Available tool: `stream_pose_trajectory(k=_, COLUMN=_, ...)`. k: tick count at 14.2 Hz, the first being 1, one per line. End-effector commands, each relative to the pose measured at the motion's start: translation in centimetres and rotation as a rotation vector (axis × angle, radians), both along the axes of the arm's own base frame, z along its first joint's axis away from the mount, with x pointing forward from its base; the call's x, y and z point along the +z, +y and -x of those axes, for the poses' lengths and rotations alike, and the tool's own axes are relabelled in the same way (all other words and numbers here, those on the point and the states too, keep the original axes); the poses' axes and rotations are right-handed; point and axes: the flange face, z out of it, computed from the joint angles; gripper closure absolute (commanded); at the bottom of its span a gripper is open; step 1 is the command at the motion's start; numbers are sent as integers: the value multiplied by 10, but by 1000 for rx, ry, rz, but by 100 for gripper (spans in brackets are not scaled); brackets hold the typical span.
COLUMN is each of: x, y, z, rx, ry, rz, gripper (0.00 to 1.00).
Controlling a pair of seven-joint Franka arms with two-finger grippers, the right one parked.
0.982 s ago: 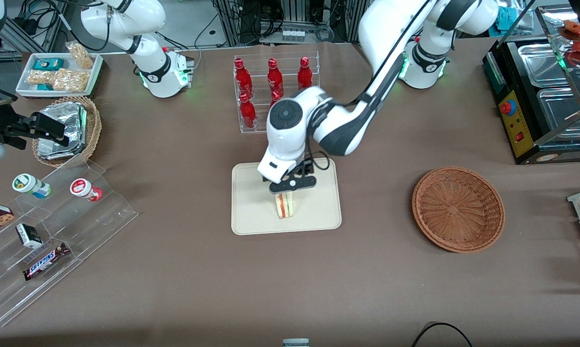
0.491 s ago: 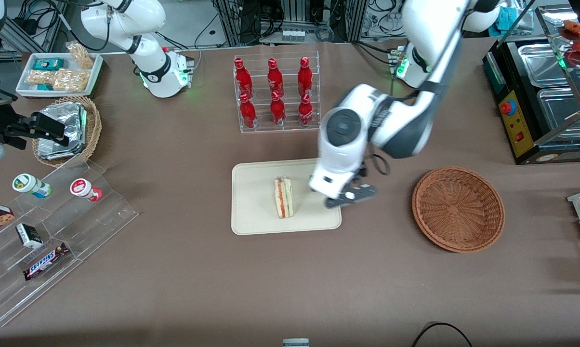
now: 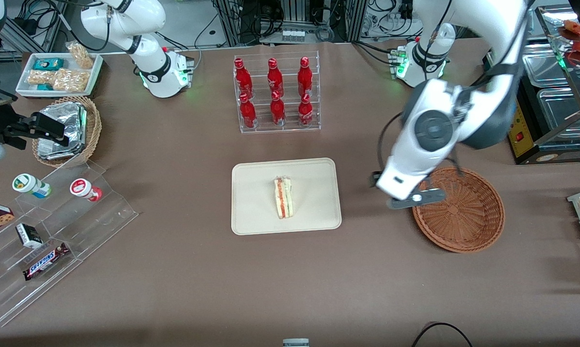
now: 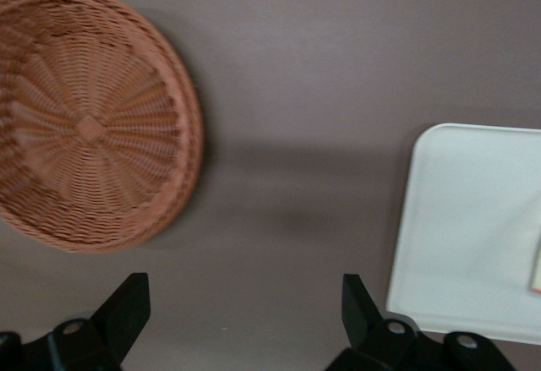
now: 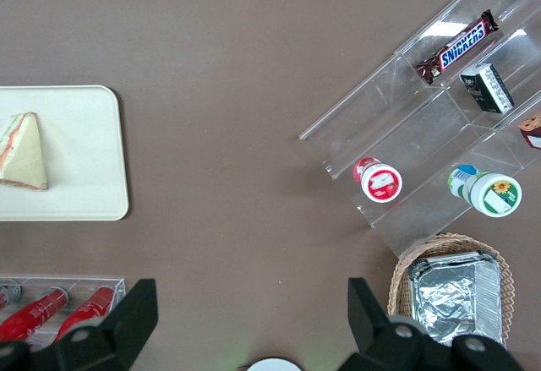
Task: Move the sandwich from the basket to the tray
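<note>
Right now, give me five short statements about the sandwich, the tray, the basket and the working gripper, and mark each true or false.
1. The sandwich lies on the tray. True.
2. The gripper is shut on the sandwich. False: it is open and holds nothing, with only bare tablecloth between its fingers.
3. The basket holds nothing. True.
4. The gripper hangs over the middle of the tray. False: it is off the tray, over the basket's rim on the side toward the tray.
5. The rack of red bottles stands nearer the front camera than the tray. False: it stands farther from that camera.
</note>
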Motion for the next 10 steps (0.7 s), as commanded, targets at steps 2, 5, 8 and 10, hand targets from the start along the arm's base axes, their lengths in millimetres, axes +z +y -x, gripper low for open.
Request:
stream_pose_trajectory(k=2, x=38, y=62, z=26, rx=-104, ry=60, rz=10, gripper=0)
stream_pose_trajectory(k=5, x=72, y=101, z=29, rx=-181, ry=78, rz=38, gripper=0)
stream_pose_trajectory(k=8, x=108, y=137, z=27, rx=-242, ry=87, rz=56, gripper=0)
stream_pose_trajectory(k=10, x=135, y=162, z=28, rx=-256, ry=64, rz=63, gripper=0)
